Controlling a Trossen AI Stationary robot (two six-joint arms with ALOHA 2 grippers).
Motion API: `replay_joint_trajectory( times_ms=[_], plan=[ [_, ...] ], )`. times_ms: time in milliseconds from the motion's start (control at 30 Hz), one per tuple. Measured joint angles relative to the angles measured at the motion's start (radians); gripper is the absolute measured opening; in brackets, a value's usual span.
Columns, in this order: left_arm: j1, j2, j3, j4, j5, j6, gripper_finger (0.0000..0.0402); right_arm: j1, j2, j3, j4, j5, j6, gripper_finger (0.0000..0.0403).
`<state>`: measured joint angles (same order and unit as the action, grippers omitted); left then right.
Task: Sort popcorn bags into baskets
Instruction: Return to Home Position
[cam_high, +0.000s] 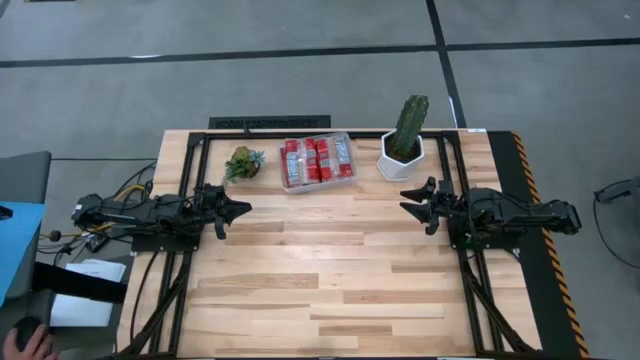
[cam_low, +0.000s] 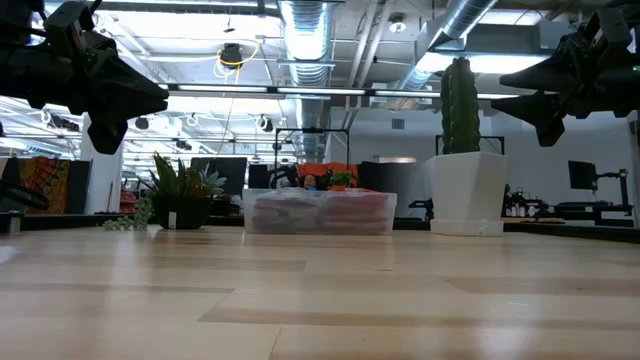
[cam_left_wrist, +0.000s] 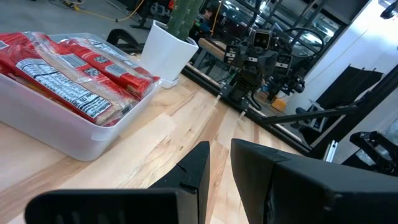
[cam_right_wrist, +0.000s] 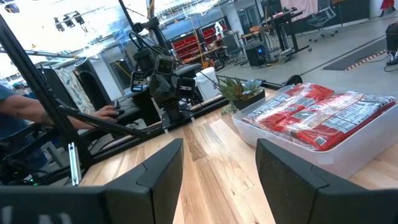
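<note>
High view shows the popcorn bags (cam_high: 317, 160) all gathered inside the clear tub (cam_high: 318, 187), packed side by side in a tight layer. The tub sits on the wooden table (cam_high: 330, 290) at its far edge, between a small green succulent (cam_high: 243, 162) on the left-arm side and a cactus in a white pot (cam_high: 402, 150) on the right-arm side, with the pot just beside it. In the left wrist view the packets (cam_left_wrist: 68, 81) lie with their pale printed panels facing up and rise a little above the tub's wall (cam_left_wrist: 62, 134). From table height, their red shows dimly through the tub's see-through side (cam_low: 320, 213).

Both arms are drawn back to their own sides of the table, well apart from the tub, and point inward at each other. The left gripper (cam_high: 243, 209) hangs above the wood near the succulent, holding nothing, with only a narrow gap between its fingers (cam_left_wrist: 193, 171). The right gripper (cam_high: 404, 200) hangs in front of the cactus pot, its fingers (cam_right_wrist: 158, 171) partly open and empty.

Beyond the table's left-arm side, a person's hand (cam_high: 22, 340) shows at the corner of the overhead picture.
</note>
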<state>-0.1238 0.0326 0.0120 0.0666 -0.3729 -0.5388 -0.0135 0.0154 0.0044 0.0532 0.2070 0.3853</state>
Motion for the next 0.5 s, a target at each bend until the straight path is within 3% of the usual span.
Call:
replay_joint_trajectory(
  times_ms=[500],
  plan=[
    [0.000, 0.000, 0.000, 0.000, 0.000, 0.000, 0.0054, 0.000, 0.000, 0.000, 0.000, 0.000, 0.000, 0.0228]
  ],
)
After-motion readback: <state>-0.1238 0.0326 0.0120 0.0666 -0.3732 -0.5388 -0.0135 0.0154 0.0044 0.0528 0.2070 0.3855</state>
